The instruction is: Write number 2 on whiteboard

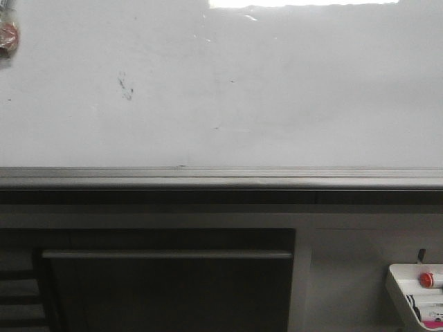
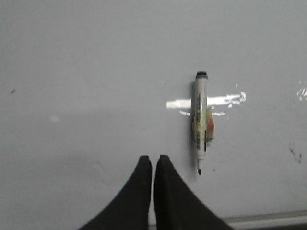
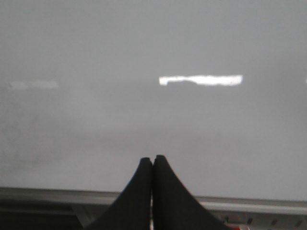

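The whiteboard [image 1: 291, 90] fills the upper half of the front view, with its grey lower rail [image 1: 221, 177] below it. No number 2 shows on it, only a faint dark smudge [image 1: 125, 85]. In the left wrist view a white marker [image 2: 200, 122] hangs upright on the board [image 2: 86, 72], black tip down, with a reddish-yellow piece behind it. My left gripper [image 2: 153, 158] is shut and empty, beside and below the marker, not touching it. My right gripper [image 3: 153, 159] is shut and empty in front of the bare board [image 3: 153, 43]. Neither gripper shows in the front view.
A small white tray [image 1: 408, 294] with a red-capped item [image 1: 426, 279] sits at the lower right. A reddish object [image 1: 7, 36] sticks to the board's upper left edge. A dark cabinet recess [image 1: 166, 283] lies under the rail.
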`<action>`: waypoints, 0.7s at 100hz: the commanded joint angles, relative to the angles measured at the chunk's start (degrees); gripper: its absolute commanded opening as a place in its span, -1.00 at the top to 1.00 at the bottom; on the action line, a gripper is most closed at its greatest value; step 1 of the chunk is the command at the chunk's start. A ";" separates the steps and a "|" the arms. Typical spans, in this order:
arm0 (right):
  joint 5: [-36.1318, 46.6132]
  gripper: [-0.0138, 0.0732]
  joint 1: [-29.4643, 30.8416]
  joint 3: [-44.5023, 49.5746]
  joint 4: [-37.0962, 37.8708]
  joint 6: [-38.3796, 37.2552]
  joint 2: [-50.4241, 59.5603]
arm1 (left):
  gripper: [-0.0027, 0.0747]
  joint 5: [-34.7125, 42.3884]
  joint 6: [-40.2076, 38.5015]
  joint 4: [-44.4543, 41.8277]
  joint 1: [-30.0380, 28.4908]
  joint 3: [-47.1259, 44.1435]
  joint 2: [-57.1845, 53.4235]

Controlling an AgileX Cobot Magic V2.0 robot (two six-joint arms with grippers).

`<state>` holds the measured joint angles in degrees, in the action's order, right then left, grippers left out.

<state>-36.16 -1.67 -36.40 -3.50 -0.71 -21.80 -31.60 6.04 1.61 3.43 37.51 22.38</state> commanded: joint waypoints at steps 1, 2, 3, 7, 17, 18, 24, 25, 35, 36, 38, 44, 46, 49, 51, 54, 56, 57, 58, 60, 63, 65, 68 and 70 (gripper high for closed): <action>1.72 0.85 0.40 -2.10 0.02 0.71 -4.22 | 0.98 2.37 -0.47 -0.01 0.26 2.06 3.27; 1.72 0.85 0.40 -2.10 0.02 0.71 -4.47 | 0.98 2.37 -0.47 -0.01 0.26 2.06 3.61; 1.72 0.85 0.40 -2.10 0.02 0.71 -4.92 | 0.98 2.37 -0.47 -0.01 0.26 2.06 3.78; 1.72 0.85 0.40 -2.10 0.02 0.71 -6.00 | 0.98 2.37 -0.47 -0.01 0.26 2.06 4.72; 1.62 0.85 0.40 -2.10 0.02 0.71 -8.52 | 0.98 2.48 -0.47 0.09 0.26 2.06 6.57; 1.62 0.85 0.40 -2.10 0.02 0.71 -8.67 | 0.98 2.48 -0.47 0.09 0.26 2.06 6.79; 1.62 0.85 0.40 -2.00 0.02 0.71 -9.83 | 0.98 2.48 -0.47 0.09 0.26 2.06 7.66; 1.62 0.85 0.40 -2.00 0.02 0.71 -10.05 | 0.98 2.48 -0.47 0.09 0.26 2.06 7.84; 1.18 0.85 0.40 -2.00 0.02 0.71 -11.45 | 0.98 2.22 -0.47 0.22 0.26 1.53 9.21; 1.14 0.85 0.40 -2.00 0.02 0.71 -11.60 | 0.98 2.11 -0.47 0.22 0.26 1.60 9.21; 1.14 0.85 0.40 -2.00 0.02 0.71 -11.95 | 0.98 1.97 -0.47 0.22 0.26 1.50 9.46; 1.04 0.85 0.40 -2.00 0.02 0.71 -12.72 | 0.98 1.58 -0.47 0.30 0.26 1.50 10.49; 0.90 0.84 0.40 -2.00 0.02 0.71 -13.02 | 0.98 1.47 -0.47 0.30 0.26 1.50 10.83; 0.68 0.81 0.40 -2.00 0.13 0.71 -13.43 | 0.97 1.48 -0.47 0.41 0.26 1.50 11.33; 0.57 0.79 0.40 -2.00 0.24 0.71 -13.78 | 0.95 1.48 -0.47 0.49 0.26 1.50 11.73; 0.45 0.74 0.40 -2.00 0.24 0.71 -14.22 | 0.88 1.48 -0.47 0.88 0.26 1.50 12.27; 0.45 0.69 0.40 -2.00 0.24 0.71 -14.56 | 0.85 1.60 -0.47 1.04 0.26 1.50 12.70; 0.43 0.65 0.40 -2.00 0.24 0.71 -14.78 | 0.81 1.71 -0.47 1.02 0.26 1.50 12.85; 0.43 0.63 0.40 -2.00 0.24 0.71 -14.89 | 0.78 1.70 -0.47 1.17 0.26 1.50 13.18; 0.32 0.57 0.40 -2.00 0.24 0.71 -15.20 | 0.71 1.85 -0.47 1.31 0.26 1.50 13.62; 0.32 0.47 0.40 -2.00 0.24 0.71 -15.54 | 0.59 2.15 -0.47 1.67 0.26 1.50 14.32; 0.32 0.37 0.40 -2.00 0.24 0.71 -15.97 | 0.50 2.29 -0.47 1.73 0.26 1.50 14.82; 0.32 0.27 0.40 -2.00 0.24 0.71 -16.30 | 0.32 2.89 -0.47 2.23 0.26 1.50 15.58; 0.32 0.22 0.40 -2.00 0.24 0.71 -16.51 | 0.25 3.24 -0.47 2.66 0.26 1.50 16.14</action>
<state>-39.21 -1.67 -36.44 -3.50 -0.61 -37.01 -33.47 6.04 2.54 3.43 37.51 36.29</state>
